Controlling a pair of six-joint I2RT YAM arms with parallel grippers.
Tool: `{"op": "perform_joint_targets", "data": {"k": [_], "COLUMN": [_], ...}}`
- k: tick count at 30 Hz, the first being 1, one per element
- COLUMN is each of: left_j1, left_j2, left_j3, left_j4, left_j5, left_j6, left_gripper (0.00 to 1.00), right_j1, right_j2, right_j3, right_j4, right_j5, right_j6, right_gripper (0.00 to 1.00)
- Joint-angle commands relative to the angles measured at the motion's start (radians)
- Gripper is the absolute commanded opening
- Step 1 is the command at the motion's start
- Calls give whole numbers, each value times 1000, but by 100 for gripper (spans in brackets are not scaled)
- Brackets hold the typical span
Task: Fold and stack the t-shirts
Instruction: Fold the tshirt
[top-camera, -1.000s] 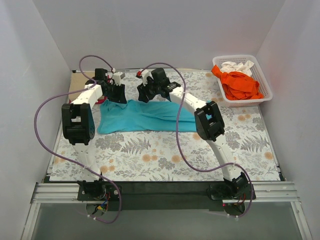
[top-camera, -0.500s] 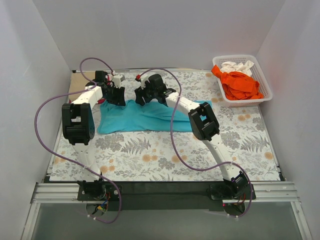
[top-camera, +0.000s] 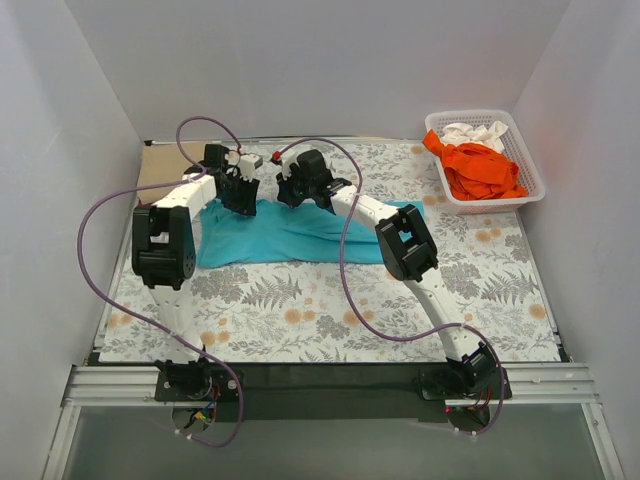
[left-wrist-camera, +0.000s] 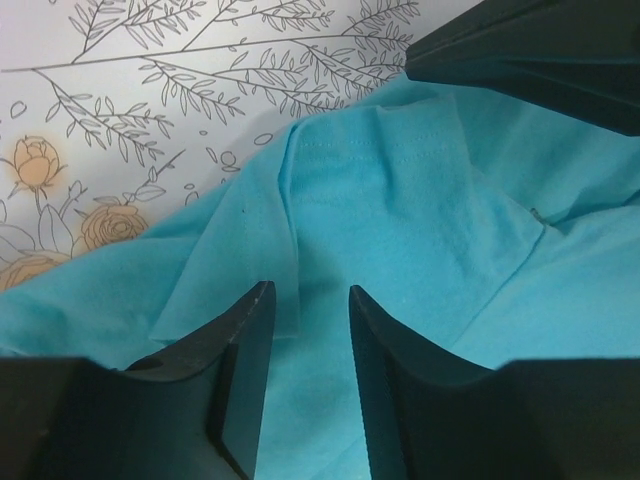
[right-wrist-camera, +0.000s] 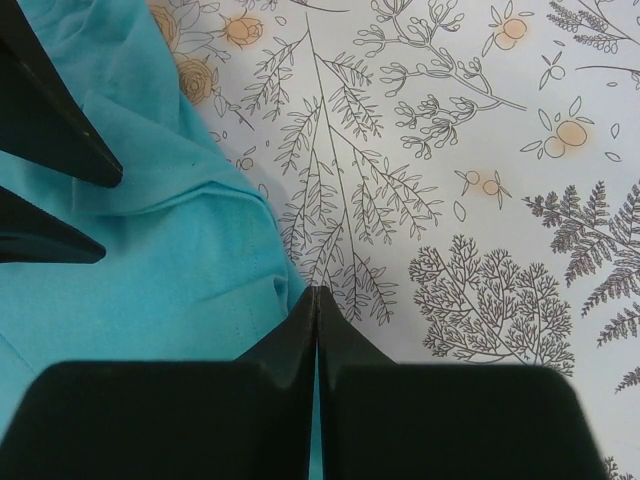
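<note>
A turquoise t-shirt (top-camera: 300, 235) lies spread and rumpled across the back middle of the floral table cloth (top-camera: 330, 310). My left gripper (top-camera: 240, 195) hovers over the shirt's back left part, its jaws (left-wrist-camera: 308, 292) open, with flat turquoise cloth (left-wrist-camera: 400, 220) showing through the gap. My right gripper (top-camera: 293, 192) is close beside it at the shirt's back edge. Its jaws (right-wrist-camera: 316, 292) are shut, with a sliver of the turquoise shirt (right-wrist-camera: 170, 270) between the fingers. An orange t-shirt (top-camera: 480, 170) and a white t-shirt (top-camera: 475, 133) lie bunched in the basket.
The white lattice basket (top-camera: 490, 204) stands at the back right corner of the table. White walls close in on the left, back and right. Purple cables loop from both arms over the table cloth. The two grippers stand only a few centimetres apart.
My right gripper has gone from open to shut at the shirt's back edge. My left arm has shifted a little to the right, closer to the right gripper.
</note>
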Motion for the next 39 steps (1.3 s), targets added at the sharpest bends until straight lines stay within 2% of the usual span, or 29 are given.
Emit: {"op": "perform_joint_targets", "data": {"k": [1,5,6,9,10,14,18,21,25,32,35,39], "left_j1": [-15,-15,-15,-15,-13,-7,-3,4,17,28,36,54], "left_j2": [14,32,35,41,43,35,20,17,15,-78,-123,-189], "left_j3": [4,13,13,15,16,23,33,44,75,84,67,-5], "left_j4": [39,51,52,60,62,77,85,86,63,-17,-69,-118], "left_j5": [-80,-125,-129,-152,-155,-155,-138,-134,-113,-50,-31,-27], "left_j6": [25,15,17,20,18,5,3,3,5,57,92,136], "left_gripper": [34,30,29,24,22,13,6,0,0,0,0,0], "right_j1": [3,3,3,3,3,3,3,1,-5,-7,-7,-7], "right_j2": [-31,-41,-41,-42,-44,-42,-41,-42,-50,-85,-113,-180], "right_j3": [-10,-13,-13,-14,-18,-24,-22,-22,-21,-57,-86,-145], "right_j4": [47,43,40,37,37,37,37,37,38,33,33,33], "right_j5": [6,1,-6,-19,-22,-28,-48,-49,-75,-172,-212,-249], "right_j6": [0,9,12,29,33,50,81,87,90,79,72,61], "right_gripper": [1,1,16,37,38,37,44,44,42,37,36,29]}}
